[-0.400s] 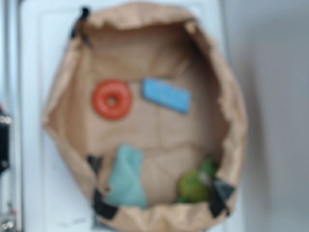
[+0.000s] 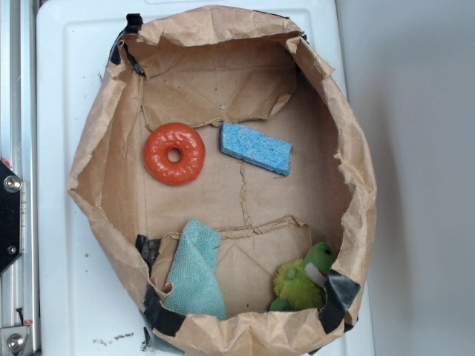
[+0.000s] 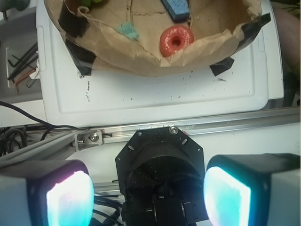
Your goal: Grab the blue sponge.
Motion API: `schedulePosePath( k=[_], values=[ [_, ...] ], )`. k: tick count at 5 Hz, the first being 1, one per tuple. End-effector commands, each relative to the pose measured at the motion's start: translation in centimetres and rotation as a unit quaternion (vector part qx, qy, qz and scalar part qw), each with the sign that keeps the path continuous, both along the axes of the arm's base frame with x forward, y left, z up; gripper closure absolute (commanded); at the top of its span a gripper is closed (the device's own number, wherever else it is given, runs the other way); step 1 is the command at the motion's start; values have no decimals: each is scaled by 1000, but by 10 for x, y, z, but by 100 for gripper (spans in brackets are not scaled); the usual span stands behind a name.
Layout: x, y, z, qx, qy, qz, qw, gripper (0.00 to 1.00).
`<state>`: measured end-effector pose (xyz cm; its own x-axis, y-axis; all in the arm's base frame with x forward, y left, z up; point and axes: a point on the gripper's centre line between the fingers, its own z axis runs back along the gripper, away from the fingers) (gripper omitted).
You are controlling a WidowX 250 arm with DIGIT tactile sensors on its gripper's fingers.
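Blue sponge (image 2: 255, 148) flat on the brown floor of the paper basket (image 2: 89, 156), upper-middle in ext. view, long axis tilted, right end lower. Top face fully exposed, nothing on it. In wrist view only partly seen at top edge (image 3: 176, 9), rest cut off by frame.

Just beside its left end, small gap between: red ring (image 2: 174, 153), lying flat, hole up. Above both, torn paper flap folded down off the basket's far wall, ragged lower edge close to the sponge's upper long side, not covering it. Crease running down from under the sponge toward the basket's lower half.

Lower half, well apart from sponge: pale teal cloth (image 2: 195, 271) folded, leaning vs. bottom-left wall; green plush toy (image 2: 303, 282) tucked into bottom-right corner, partly hidden by the rolled rim. Black tape patches (image 2: 340, 295) on rim at bottom-left, bottom-right, top-left.

Basket sitting on white tray (image 2: 63, 89), crumbs scattered along tray's edge. Aluminium rail (image 2: 16, 111) along tray's left edge in ext. view.

Gripper (image 3: 148, 197) not visible in ext. view. In wrist view: outside the basket, beyond the tray edge and rail, two fingers (image 3: 69, 197) spread wide w/ glowing cyan pads, empty gap between, gripping nothing. Basket's raised rim standing between gripper and sponge; ring nearer to the gripper side than the sponge.
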<state>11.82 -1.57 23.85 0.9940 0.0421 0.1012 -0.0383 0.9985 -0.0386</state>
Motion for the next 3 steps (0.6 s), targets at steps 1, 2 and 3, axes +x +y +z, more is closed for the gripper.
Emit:
schedulePosePath(
  k=[1,2,3],
  values=[
    [102,50,-14,-36,-26,-18,999,0],
    [154,78,-26,-70,-60,-85,992,0],
    [182,89,-56,-16,-74,-147,986,0]
  ],
)
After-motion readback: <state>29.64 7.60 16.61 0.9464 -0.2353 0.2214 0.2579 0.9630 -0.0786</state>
